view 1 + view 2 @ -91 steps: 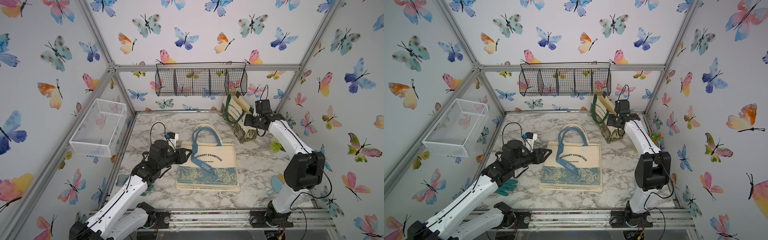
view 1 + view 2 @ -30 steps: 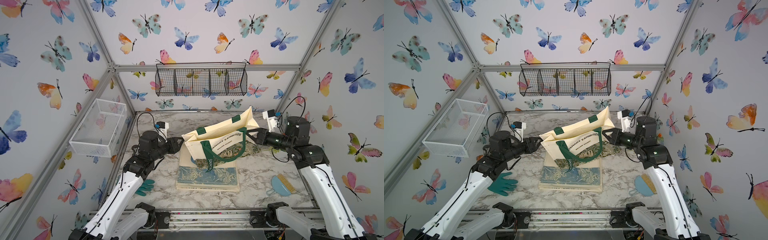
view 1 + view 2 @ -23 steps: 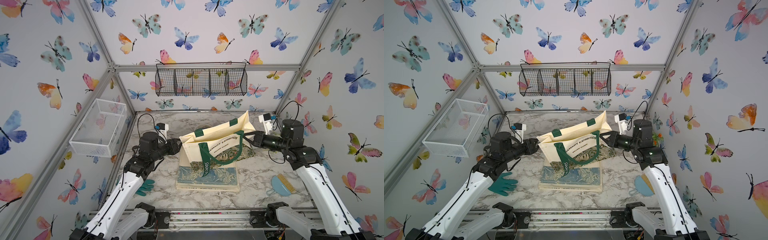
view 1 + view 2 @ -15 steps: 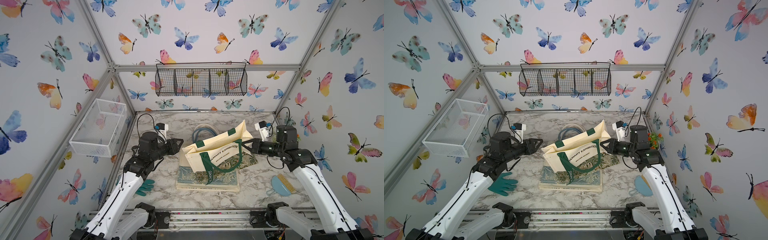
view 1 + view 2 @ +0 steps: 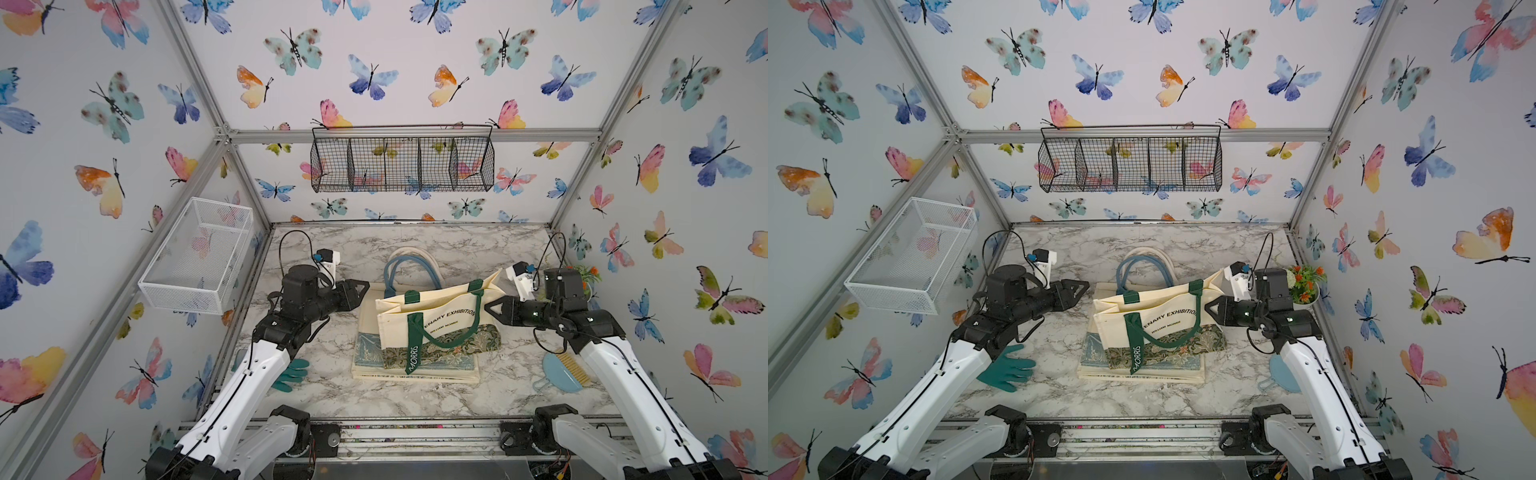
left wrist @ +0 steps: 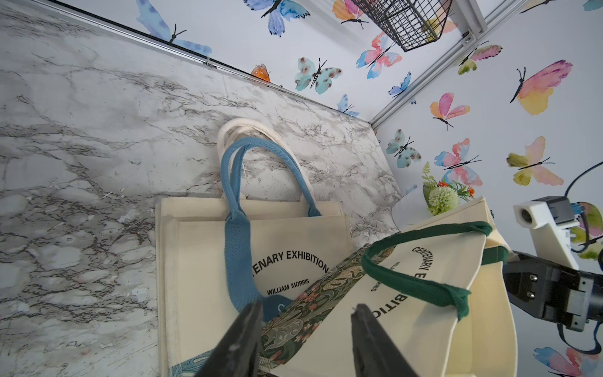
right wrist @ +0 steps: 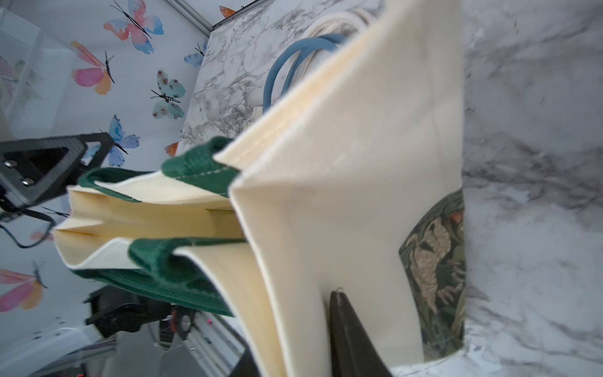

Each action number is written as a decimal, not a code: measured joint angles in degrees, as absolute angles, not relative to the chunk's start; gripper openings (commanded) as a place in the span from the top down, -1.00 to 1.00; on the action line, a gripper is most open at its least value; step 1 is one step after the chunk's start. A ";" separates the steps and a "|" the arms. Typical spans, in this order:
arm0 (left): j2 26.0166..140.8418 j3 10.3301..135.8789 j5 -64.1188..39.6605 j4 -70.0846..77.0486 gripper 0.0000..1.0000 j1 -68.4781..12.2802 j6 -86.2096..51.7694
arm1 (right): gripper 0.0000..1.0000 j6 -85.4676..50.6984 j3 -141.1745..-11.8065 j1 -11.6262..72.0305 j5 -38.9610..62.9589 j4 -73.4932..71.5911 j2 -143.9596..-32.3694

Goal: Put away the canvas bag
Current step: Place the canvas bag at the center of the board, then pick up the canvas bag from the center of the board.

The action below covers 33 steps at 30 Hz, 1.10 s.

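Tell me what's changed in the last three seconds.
The right gripper carried the green bag from the back right corner to the middle and lowered it onto the flat blue bag; whether it has let go is unclear. The left gripper, open, shifted slightly back. The blue bag, glove and brush stayed put.

You have a cream woven canvas bag with dark green webbing handles (image 5: pixel 432 320); its cloth is matt and stiffly creased, with a printed leafy panel low down. Under it lies a flat cream canvas bag with blue ribbed webbing handles (image 6: pixel 202 248), equally matt. Your marble-patterned tabletop (image 5: pixel 374 245) is smooth with a faint sheen. The black wire basket (image 5: pixel 403 164) and the white mesh basket (image 5: pixel 199 253) look like coated metal, and the frame rail (image 5: pixel 540 135) like bare brushed aluminium. The left gripper (image 6: pixel 306 306) reads as matt black plastic.
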<state>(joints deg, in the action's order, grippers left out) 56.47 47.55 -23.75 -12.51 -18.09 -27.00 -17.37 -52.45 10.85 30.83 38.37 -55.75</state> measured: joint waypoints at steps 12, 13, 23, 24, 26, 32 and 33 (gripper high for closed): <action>59.07 46.28 -28.75 -10.61 0.03 -18.09 -27.27 | 0.08 -13.04 -62.11 10.87 16.80 42.50 -49.06; 59.11 46.17 -28.95 -10.50 0.04 -18.09 -27.29 | 0.07 -12.88 -62.24 10.85 17.34 42.17 -48.77; 58.74 44.93 -29.80 -10.09 0.04 -18.09 -27.29 | -0.07 -11.92 -62.41 12.82 30.92 37.26 -51.75; 58.46 44.51 -29.78 -10.09 0.04 -18.09 -27.29 | -0.08 -11.92 -62.61 13.45 33.08 35.90 -52.77; 57.39 43.33 -29.76 -10.22 0.04 -18.09 -27.33 | -0.12 -11.92 -63.44 14.81 36.82 33.15 -54.96; 51.51 40.49 -29.45 -11.99 0.13 -18.11 -28.23 | -0.07 -10.63 -68.34 18.46 47.48 24.97 -64.38; 49.74 39.81 -29.41 -12.51 0.17 -18.11 -28.62 | -0.04 -10.26 -69.76 19.14 49.28 24.47 -66.72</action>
<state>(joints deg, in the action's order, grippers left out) 49.74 39.81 -29.41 -12.51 -18.11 -28.62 -10.26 -69.76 19.14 49.28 24.47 -66.72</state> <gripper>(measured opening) 0.447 0.538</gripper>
